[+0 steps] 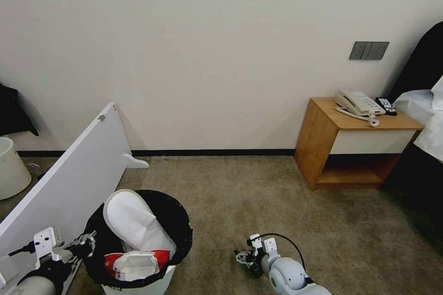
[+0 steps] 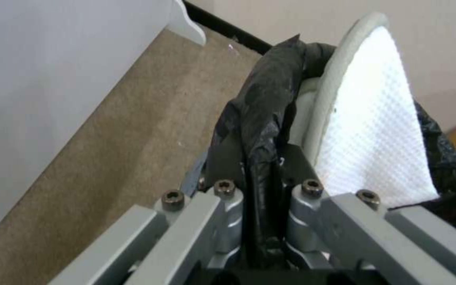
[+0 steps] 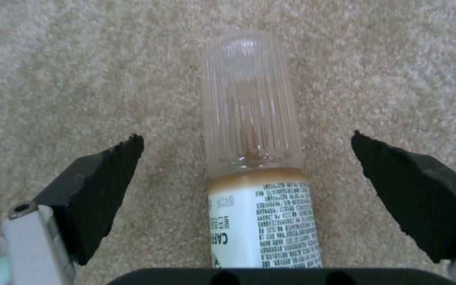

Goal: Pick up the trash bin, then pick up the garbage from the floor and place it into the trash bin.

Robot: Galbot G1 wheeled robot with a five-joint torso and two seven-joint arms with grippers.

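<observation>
The left gripper (image 2: 262, 190) is pinching the black bag-lined rim of the trash bin (image 1: 152, 281), its fingers (image 2: 223, 206) pressed tight on the folded plastic at the side of the bin nearest the leaning white board (image 1: 69, 179). Inside the bin a white slipper (image 1: 134, 221) is sticking up sole-out above the rim, and just in front of it a red-white packet (image 1: 136, 262) is lying on top of the load. In the left wrist view that slipper (image 2: 370, 130) is rising right beside the gripped fold of bag.

On the other side of the bin from the board, the right gripper (image 1: 244, 258) is hanging low over the carpet (image 1: 258, 193), apart from the bin. Its black pads (image 3: 101, 186) are standing spread wide, and between them a small clear bottle (image 3: 257, 158) with a white printed label is lying on the carpet, touching neither pad. Its cap end is hidden under the gripper body.

Well beyond the bin, a wooden nightstand (image 1: 323, 138) is sitting against the wall with a telephone (image 1: 357, 101) on top.
</observation>
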